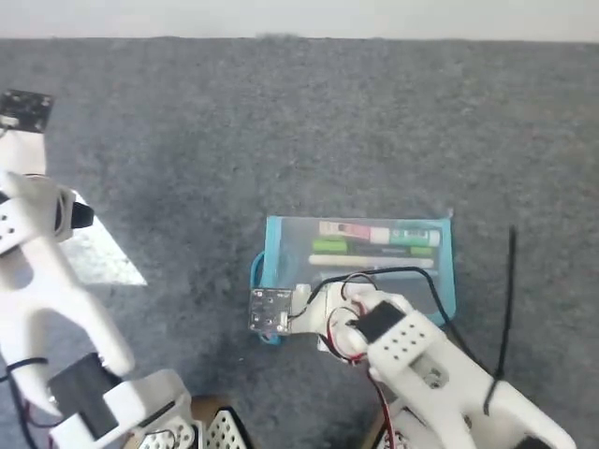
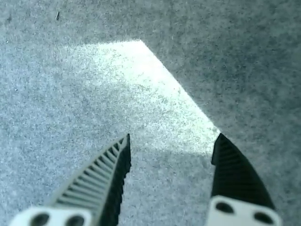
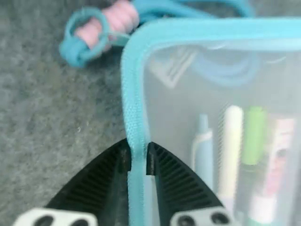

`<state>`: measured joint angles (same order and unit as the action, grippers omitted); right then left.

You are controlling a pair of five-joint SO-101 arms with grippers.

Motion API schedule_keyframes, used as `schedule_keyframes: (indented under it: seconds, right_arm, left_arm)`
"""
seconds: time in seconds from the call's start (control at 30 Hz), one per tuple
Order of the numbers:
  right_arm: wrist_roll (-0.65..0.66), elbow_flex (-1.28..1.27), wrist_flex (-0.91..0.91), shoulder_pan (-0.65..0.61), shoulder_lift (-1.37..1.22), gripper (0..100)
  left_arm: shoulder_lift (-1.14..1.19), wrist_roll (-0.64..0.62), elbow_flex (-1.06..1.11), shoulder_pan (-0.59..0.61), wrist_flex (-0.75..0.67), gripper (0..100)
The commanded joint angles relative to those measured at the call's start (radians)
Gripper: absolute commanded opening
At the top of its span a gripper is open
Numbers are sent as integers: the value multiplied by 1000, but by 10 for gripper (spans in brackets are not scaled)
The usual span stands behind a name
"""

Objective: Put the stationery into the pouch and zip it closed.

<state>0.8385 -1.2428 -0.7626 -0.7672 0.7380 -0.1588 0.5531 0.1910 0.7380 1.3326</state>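
Clearly the pouch (image 1: 278, 251) is a soft, light thing: thin translucent walls edged with a teal fabric zip band (image 3: 134, 94); it lies flat on the grey felt table (image 1: 281, 122), right of centre, with the stationery (image 1: 374, 241) already inside, several pens and markers lying side by side along its length. The right gripper (image 3: 138, 157) sits at the pouch's near-left edge, its jaws pinched together on the zip band, one pad on each side of it; the left gripper (image 2: 173, 136) hangs well apart over bare felt beside a bright patch of light, jaws spread wide and holding nothing.

Judging by its build, the pouch will buckle and drag rather than resist; the pens add a little weight and stiffness, but probably not enough to anchor it against a pull on the zip, so one corner wants pinning. The band is the firmest place to grip, since the plastic wall looks slick and likely to crease; for closing, the better hold is the pull tab (image 3: 101, 26), a pink bead on a teal loop lying just off the corner, small and floppy, so it may slip from the pads. Whether the teeth are meshed along the band, I cannot tell.
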Motion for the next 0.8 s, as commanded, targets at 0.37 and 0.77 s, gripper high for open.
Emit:
schedule_keyframes:
  seconds: [0.37,0.77]
  right_arm:
    - [-107,84,-216,59,472,8]
    - [-69,218,-200,223,472,7]
  left_arm:
    - [-11,11,-27,-6,-21,265]
    - [-92,9,-41,-92,58,265]
